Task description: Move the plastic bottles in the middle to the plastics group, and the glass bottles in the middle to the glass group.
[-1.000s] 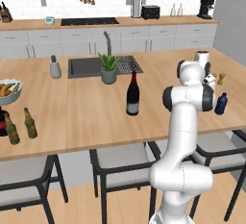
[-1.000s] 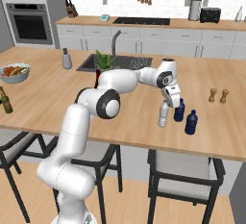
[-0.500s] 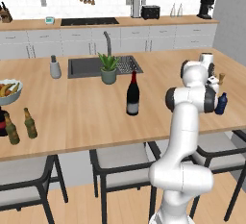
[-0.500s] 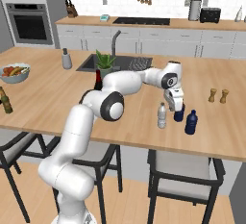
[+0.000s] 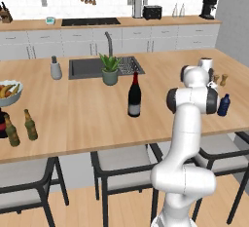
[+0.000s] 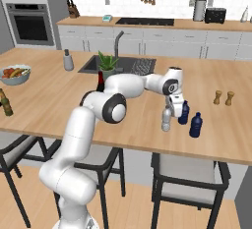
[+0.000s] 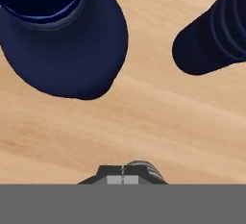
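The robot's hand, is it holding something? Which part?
No: the gripper sits closed on nothing, next to the clear water bottle, which stands on the counter beside the dark blue bottles.

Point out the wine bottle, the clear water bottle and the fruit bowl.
wine bottle [image 5: 134, 98]: left base view, on its label.
clear water bottle [image 6: 167, 119]: right base view, on its body.
fruit bowl [image 6: 15, 78]: right base view, on its rim.

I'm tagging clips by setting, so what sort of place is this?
A home-style kitchen, rendered in simulation. A long wooden island counter holds an inset sink with a faucet; behind it run grey cabinets with a cooktop and a wall oven. Stools tuck under the island.
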Robot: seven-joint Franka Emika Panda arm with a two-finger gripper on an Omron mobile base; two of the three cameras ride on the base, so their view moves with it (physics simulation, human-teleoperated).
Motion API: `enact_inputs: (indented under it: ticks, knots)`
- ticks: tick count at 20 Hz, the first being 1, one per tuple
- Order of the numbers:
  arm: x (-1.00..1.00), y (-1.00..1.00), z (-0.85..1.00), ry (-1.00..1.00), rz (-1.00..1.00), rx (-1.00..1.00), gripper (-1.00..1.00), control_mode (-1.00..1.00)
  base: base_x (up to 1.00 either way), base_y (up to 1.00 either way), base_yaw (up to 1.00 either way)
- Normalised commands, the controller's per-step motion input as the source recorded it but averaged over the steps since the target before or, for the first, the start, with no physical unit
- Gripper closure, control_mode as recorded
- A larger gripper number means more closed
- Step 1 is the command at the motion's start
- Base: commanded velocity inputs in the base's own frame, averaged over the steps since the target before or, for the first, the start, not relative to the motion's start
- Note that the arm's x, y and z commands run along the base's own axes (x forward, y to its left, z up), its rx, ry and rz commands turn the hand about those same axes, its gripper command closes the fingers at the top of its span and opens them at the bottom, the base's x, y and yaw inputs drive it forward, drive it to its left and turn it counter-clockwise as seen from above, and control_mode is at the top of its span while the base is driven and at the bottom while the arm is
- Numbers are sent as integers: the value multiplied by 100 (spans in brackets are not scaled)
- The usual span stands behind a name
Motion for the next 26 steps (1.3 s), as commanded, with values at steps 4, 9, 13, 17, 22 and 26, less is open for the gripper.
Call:
enact_inputs:
  ticks: [4, 9, 13, 17, 22, 26]
  knots:
    - [18, -1, 2, -6, 0, 0, 100, -100, 0, 0, 0]
    - [25, 0, 27, -8, 0, 0, -100, -100, 0, 0, 0]
    - [27, 0, 49, -5, 0, 0, -100, -100, 0, 0, 0]
    - [16, 1, 64, -7, 6, 0, -100, -100, 0, 0, 0]
    - [1, 9, 75, -10, 27, 0, -100, -100, 0, 0, 0]
    - [-16, 35, 69, -17, 39, -1, -100, -100, 0, 0, 0]
